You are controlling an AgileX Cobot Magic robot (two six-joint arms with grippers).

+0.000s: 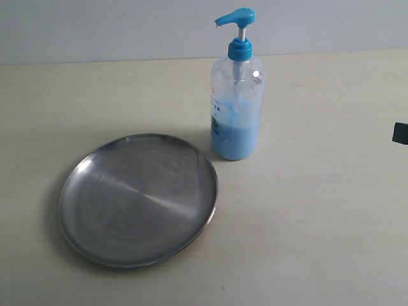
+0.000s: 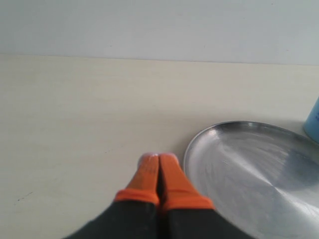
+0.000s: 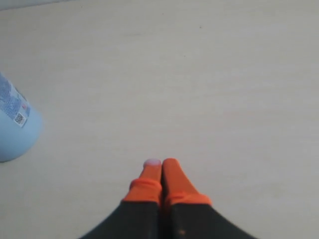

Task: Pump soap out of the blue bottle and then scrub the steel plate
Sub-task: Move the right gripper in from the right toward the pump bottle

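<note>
The blue bottle point(image 1: 236, 108) stood upright on the pale table point(image 1: 319, 223), toward the far side and a little right of centre in the exterior view, with a plain light wall point(image 1: 95, 25) behind it. Its bright blue pump head point(image 1: 236, 18) was raised on its stem, the spout turned to the left of that view. The soap point(image 1: 234, 141) filled only the lower part of the clear body as a light blue, opaque layer. The steel plate point(image 1: 138, 199) lay flat on the table, nearer to the camera and to the left of the bottle. Its rim came close to the bottle's base, though whether the two touched could not be told. The plate's brushed surface was bare and reflective. The left gripper point(image 2: 158, 159) hung over the table just beside the plate's rim, its orange fingertips pressed together and holding nothing. The right gripper point(image 3: 161, 164) was likewise closed tight on nothing, above bare table with the bottle's base off to one side. A small dark shape point(image 1: 400, 132) showed at the right edge of the exterior view, too little of it to identify.
</note>
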